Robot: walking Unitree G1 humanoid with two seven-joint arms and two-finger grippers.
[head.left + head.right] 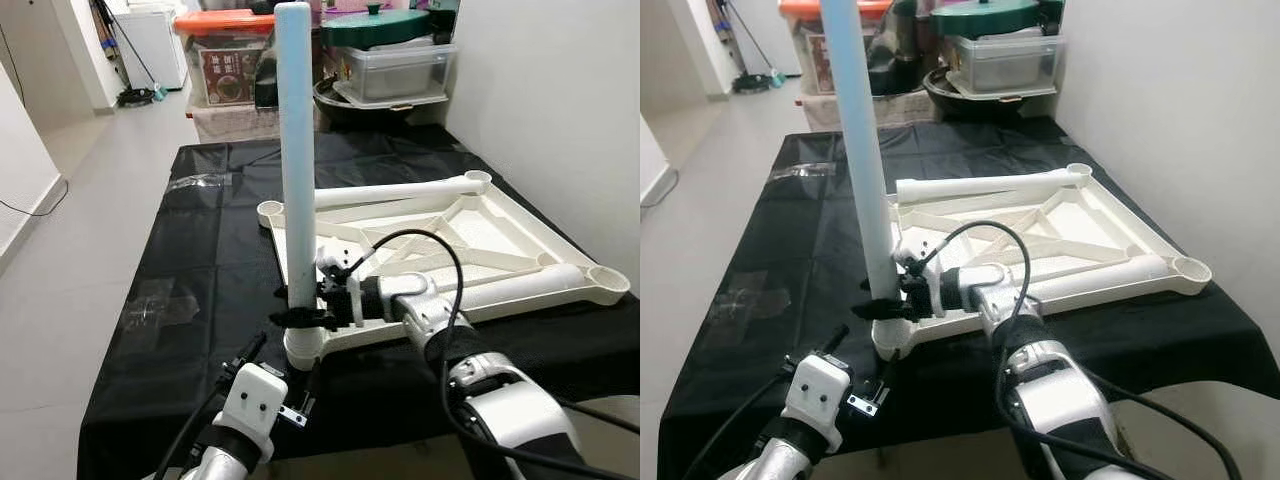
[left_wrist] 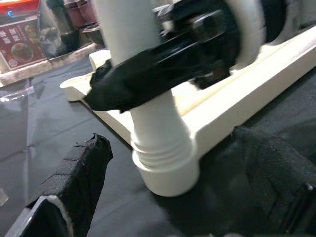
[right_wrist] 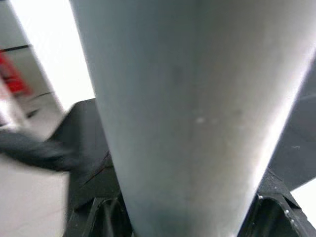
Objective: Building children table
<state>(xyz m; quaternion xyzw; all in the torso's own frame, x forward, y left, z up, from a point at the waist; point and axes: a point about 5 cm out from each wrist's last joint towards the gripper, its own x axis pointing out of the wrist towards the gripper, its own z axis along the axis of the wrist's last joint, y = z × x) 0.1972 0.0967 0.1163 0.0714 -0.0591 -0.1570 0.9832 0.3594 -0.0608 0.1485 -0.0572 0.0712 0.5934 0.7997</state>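
Tabletop (image 1: 500, 235), white plastic, lies upside down on the black cloth (image 1: 200, 260) covering the work surface; you see its ribbed underside facing up. Left eye view: one white leg (image 1: 296, 160) stands upright in the near corner socket (image 1: 301, 347). Right gripper (image 1: 300, 304) is clamped on that leg just above the socket, fingers closed around it. Two more legs lie across the tabletop, one (image 1: 400, 191) along the far edge, one (image 1: 530, 285) near the right corner. Left gripper (image 1: 272, 378) sits low, just in front of the socket, apart from it. Storage boxes (image 1: 395, 60) are stacked beyond the table.

Right eye view: same layout; right gripper (image 1: 885, 298) wraps the upright leg (image 1: 865, 150).

Left wrist view: you look between two black fingers (image 2: 79, 173), spread apart and holding nothing, toward the socket (image 2: 165, 170) with the leg's ridged base seated in it.

Right wrist view: leg (image 3: 192, 113) close up, pale and blurred.
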